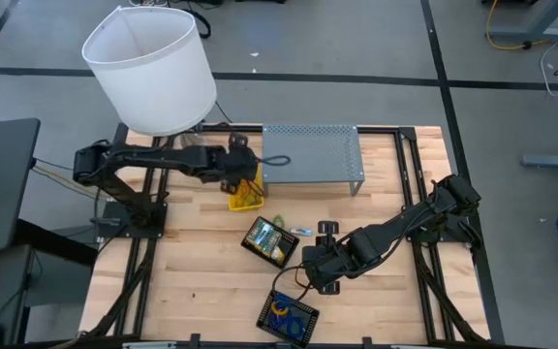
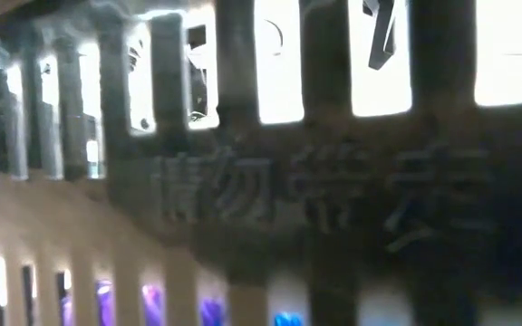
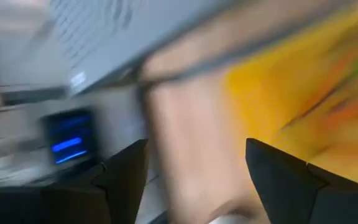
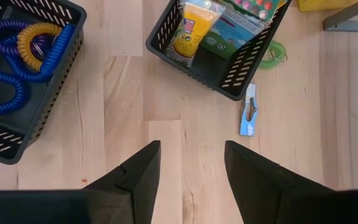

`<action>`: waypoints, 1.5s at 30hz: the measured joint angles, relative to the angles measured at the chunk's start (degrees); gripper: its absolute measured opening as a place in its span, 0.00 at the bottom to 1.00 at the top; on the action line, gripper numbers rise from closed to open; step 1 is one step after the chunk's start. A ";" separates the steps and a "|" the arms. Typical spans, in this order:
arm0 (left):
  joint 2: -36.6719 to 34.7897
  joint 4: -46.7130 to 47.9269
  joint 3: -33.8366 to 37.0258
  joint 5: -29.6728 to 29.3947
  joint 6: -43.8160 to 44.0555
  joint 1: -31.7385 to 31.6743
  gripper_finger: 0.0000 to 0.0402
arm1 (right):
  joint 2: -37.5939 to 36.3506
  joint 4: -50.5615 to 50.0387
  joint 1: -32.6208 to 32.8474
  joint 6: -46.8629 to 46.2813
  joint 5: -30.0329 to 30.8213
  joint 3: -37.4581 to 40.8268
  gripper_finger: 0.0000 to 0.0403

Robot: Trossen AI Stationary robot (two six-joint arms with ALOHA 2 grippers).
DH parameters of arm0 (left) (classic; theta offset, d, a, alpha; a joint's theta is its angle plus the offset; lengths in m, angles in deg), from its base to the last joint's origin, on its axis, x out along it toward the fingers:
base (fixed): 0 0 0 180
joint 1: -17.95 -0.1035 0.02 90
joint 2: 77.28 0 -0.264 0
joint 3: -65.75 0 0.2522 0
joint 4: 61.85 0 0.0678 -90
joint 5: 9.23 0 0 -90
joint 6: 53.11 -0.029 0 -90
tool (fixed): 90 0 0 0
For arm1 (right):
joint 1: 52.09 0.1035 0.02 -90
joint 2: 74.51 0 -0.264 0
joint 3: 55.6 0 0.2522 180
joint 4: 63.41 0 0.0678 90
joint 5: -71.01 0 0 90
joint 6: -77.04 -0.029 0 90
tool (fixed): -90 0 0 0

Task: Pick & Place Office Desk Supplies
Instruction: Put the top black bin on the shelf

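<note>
A black basket (image 1: 269,240) at mid-table holds a yellow-green crayon box (image 4: 191,28) and a card of coloured dots. A second black basket (image 1: 287,315) near the front edge holds blue, purple and orange coiled bands (image 4: 17,56). A green coil (image 4: 272,55) and a small blue clip (image 4: 248,112) lie on the wood beside the first basket. My right gripper (image 4: 191,146) hangs open over bare wood between the two baskets. My left gripper (image 3: 194,146) is open beside a yellow bin (image 1: 245,199), with nothing between its fingers.
A grey perforated shelf (image 1: 313,155) stands at the table's far middle, just right of the left gripper. A lamp with a big white shade (image 1: 151,70) rises at the far left. The low view is blocked by a slotted basket wall (image 2: 243,181). Bare wood lies at the near left.
</note>
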 joint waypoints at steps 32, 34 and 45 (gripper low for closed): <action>-43.39 -53.21 43.17 42.68 34.31 9.35 0.67 | 0.00 3.62 -0.02 4.35 0.13 0.02 0.46; -43.41 -53.76 43.17 42.25 33.68 10.63 0.67 | 0.00 3.62 -0.04 4.31 0.13 0.02 0.46; -45.09 -51.53 43.75 32.83 31.84 17.04 0.67 | 0.00 3.60 0.00 3.91 -0.61 0.02 0.46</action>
